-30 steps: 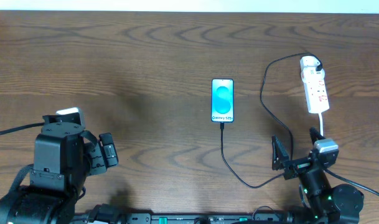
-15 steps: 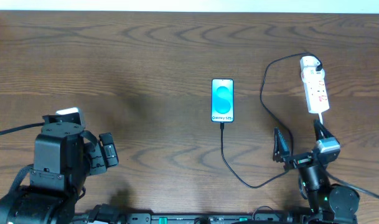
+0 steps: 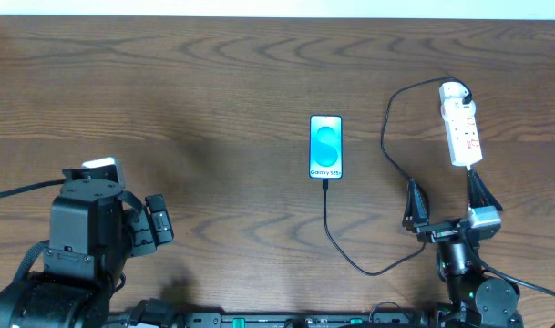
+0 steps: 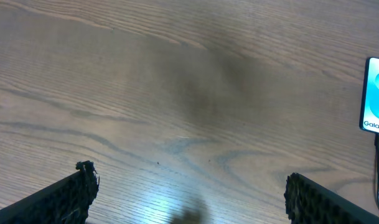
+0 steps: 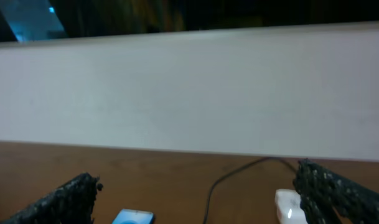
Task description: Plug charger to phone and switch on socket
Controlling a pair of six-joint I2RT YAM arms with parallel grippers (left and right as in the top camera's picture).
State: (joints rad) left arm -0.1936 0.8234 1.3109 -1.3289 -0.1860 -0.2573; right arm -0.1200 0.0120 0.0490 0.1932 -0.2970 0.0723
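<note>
The phone [image 3: 326,146], its blue screen lit, lies flat at the table's middle. The black charger cable [image 3: 326,205] runs from the phone's near edge, where its connector tip meets it. It curls right, then loops up to a white plug [image 3: 453,90] at the far end of the white socket strip [image 3: 462,132]. My right gripper [image 3: 446,202] stands open just short of the socket's near end, holding nothing. In the right wrist view the phone [image 5: 133,218], cable [image 5: 220,183] and socket [image 5: 287,208] sit low in frame. My left gripper [image 3: 154,226] is open at the near left, far from the phone [image 4: 377,93].
Bare brown wood fills the left wrist view between my left fingers [image 4: 71,196]. A pale wall band [image 5: 189,93] runs behind the table's far edge. A white cord [image 3: 471,179] leaves the socket's near end, close to my right fingers [image 3: 480,196].
My right gripper has swung right and away from me, now facing the socket's near end. The left arm, phone, cable and socket have not moved.
</note>
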